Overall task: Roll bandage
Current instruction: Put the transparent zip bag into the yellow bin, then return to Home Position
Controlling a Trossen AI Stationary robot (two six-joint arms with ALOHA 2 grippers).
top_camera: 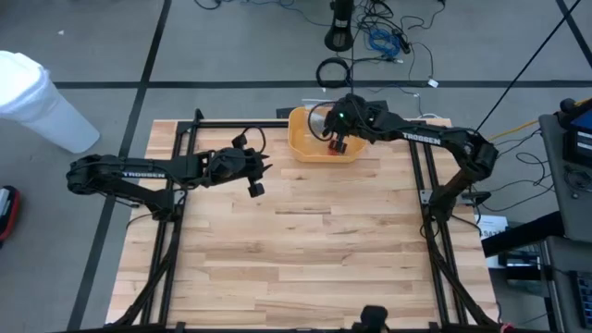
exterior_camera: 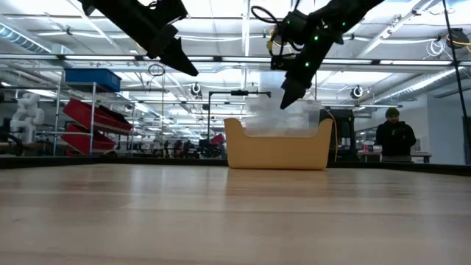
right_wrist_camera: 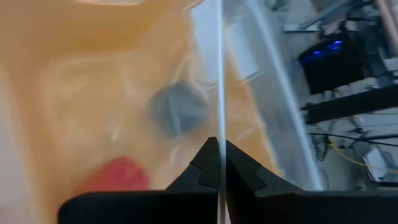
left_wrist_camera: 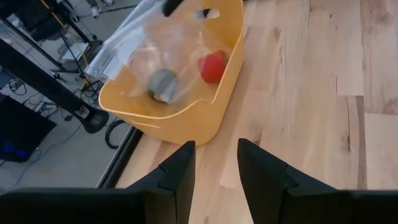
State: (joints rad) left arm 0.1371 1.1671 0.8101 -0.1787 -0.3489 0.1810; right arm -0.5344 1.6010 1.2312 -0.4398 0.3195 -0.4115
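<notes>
- The bandage [left_wrist_camera: 213, 66], a small bright red roll of soft fabric, lies with a clear crinkled plastic bag [left_wrist_camera: 134, 43] in a yellow plastic tub [left_wrist_camera: 186, 121] at the far edge of the wooden slat table [top_camera: 305, 259].
- By my judgement it is light, soft and easily squashed, and the loose end would slip free if pinched carelessly; it wants taking across the body of the roll.
- A grey round object [left_wrist_camera: 163, 84] lies beside the red roll in the same tub; what it is I cannot tell.
- The right gripper [right_wrist_camera: 219, 163] hangs over the tub with its jaws closed together on a thin edge of the clear bag, which rises between them as a pale line.
- The left gripper [left_wrist_camera: 216, 163] hovers above the bare table, near the tub but apart from it, jaws partly open with nothing between them.
- From table height the tub wall hides the red roll entirely; only the bag's cloudy top shows above the rim.
- In the overhead view the right arm covers much of the tub, leaving just a speck of red.
- Whether the bag's mouth is open or sealed cannot be made out.
</notes>
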